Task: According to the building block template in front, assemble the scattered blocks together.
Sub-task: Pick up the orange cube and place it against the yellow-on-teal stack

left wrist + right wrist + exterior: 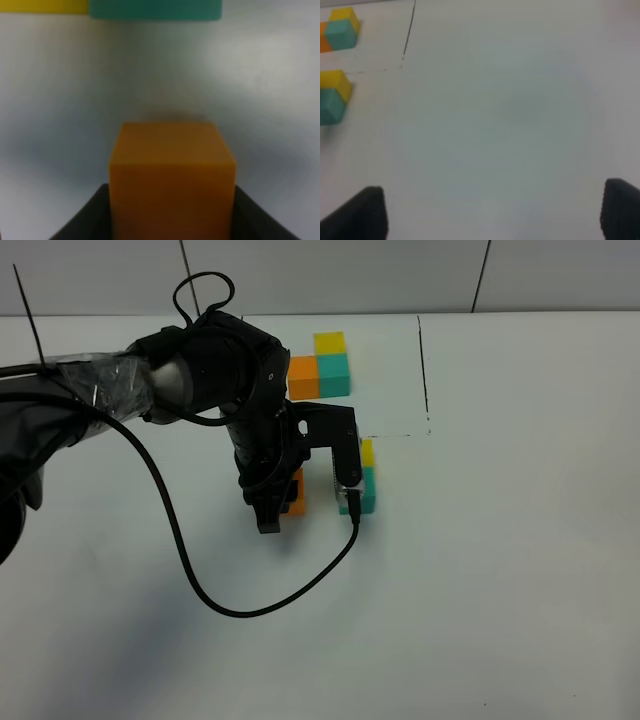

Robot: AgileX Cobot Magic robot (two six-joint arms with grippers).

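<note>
The template is an L-shaped trio inside thin black lines (424, 370): orange (303, 377), teal (334, 375) and yellow (329, 342) cubes at the back. It also shows in the right wrist view (340, 34). The loose yellow block (367, 451) and loose teal block (367, 493) touch each other in front of it. My left gripper (283, 508) is shut on the loose orange block (297, 491), left of the teal block with a gap between. In the left wrist view the orange block (172, 170) sits between the fingers (85, 220). My right gripper (490, 215) is open, empty and outside the high view.
The left arm's black cable (190, 570) loops over the white table (500, 570) in front of the blocks. The wrist camera housing (347, 465) partly covers the loose yellow and teal blocks. A dashed black line (400, 435) runs along the template's front.
</note>
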